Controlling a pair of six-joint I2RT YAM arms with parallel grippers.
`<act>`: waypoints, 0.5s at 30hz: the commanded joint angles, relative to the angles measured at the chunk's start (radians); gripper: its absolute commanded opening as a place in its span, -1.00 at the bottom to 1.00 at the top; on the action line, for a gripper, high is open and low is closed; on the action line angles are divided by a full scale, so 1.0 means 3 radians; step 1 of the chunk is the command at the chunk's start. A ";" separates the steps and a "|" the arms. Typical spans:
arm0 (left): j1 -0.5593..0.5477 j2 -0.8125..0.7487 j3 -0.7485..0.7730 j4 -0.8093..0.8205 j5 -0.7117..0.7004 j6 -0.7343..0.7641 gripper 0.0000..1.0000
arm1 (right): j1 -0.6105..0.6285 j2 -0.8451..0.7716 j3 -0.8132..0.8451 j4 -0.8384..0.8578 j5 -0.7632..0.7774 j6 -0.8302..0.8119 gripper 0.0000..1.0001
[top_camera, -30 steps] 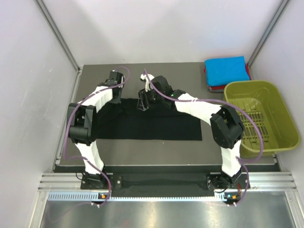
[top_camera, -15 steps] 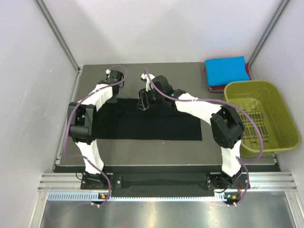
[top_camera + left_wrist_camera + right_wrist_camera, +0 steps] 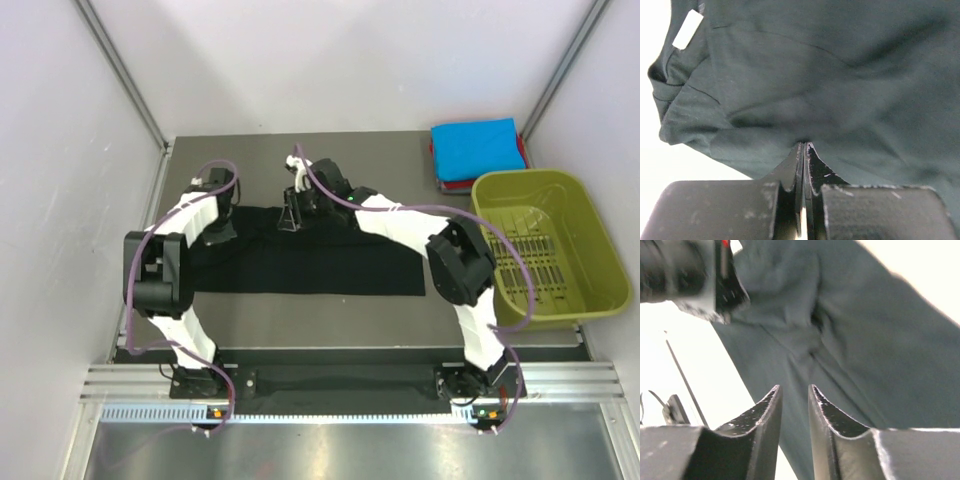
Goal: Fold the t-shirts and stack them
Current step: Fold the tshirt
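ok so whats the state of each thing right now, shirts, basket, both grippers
black t-shirt: spread flat as a wide band on the table, far-left edge pinched and bunched.
blue t-shirt: folded, on top of the stack at the far right corner.
red t-shirt: folded, under the blue one, only an edge showing.
olive-green basket: upright, nothing visible inside.
left gripper: shut on the black t-shirt.
right gripper: narrowly open over the black cloth, holding nothing.

Even bright overhead view, wrist views blown-out white backgrounds, soft blur close up
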 commanded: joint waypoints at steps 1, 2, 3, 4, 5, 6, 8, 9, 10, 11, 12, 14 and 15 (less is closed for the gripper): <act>0.0257 0.0033 -0.0101 0.0102 0.0136 -0.0222 -1.00 | 0.0068 0.0287 0.0511 0.0230 -0.0252 0.0192 -0.45; 0.0257 0.0033 -0.0132 0.0158 0.0141 -0.0233 -1.00 | 0.0093 0.0424 0.0684 0.0251 -0.0273 0.0233 -0.48; 0.0389 0.0038 -0.0178 0.0158 0.0126 -0.0268 -1.00 | 0.0104 0.0491 0.0761 0.0301 -0.0283 0.0269 -0.51; 0.0421 0.0043 -0.0208 0.0173 0.0070 -0.0279 -1.00 | 0.0124 0.0553 0.0828 0.0332 -0.0303 0.0330 -0.57; 0.0456 0.0058 -0.0229 0.0209 0.0044 -0.0284 -1.00 | 0.0155 0.0670 0.0930 0.0383 -0.0319 0.0366 -0.60; 0.0523 0.0064 -0.0275 0.0230 0.0034 -0.0294 -1.00 | 0.0170 0.0717 0.0956 0.0515 -0.0329 0.0402 -0.62; 0.0549 0.0053 -0.0321 0.0276 0.0049 -0.0284 -1.00 | 0.0211 0.0849 0.0951 0.0725 -0.0395 0.0530 -0.70; 0.0554 0.0043 -0.0357 0.0311 0.0044 -0.0274 -1.00 | 0.0227 0.0896 0.0941 0.0898 -0.0421 0.0555 -0.71; 0.0554 0.0033 -0.0372 0.0322 0.0039 -0.0274 -1.00 | 0.0237 0.0937 0.0946 0.0941 -0.0421 0.0586 -0.74; 0.0559 0.0018 -0.0382 0.0332 0.0018 -0.0279 -1.00 | 0.0257 0.1028 0.0987 0.0966 -0.0426 0.0591 -0.74; 0.0569 0.0018 -0.0403 0.0352 0.0013 -0.0279 -1.00 | 0.0267 0.1064 0.1017 0.0997 -0.0436 0.0586 -0.74; 0.0585 0.0023 -0.0408 0.0373 0.0008 -0.0284 -1.00 | 0.0288 0.1161 0.1089 0.1053 -0.0442 0.0586 -0.74; 0.0595 0.0023 -0.0408 0.0378 0.0003 -0.0289 -1.00 | 0.0298 0.1192 0.1110 0.1119 -0.0436 0.0596 -0.74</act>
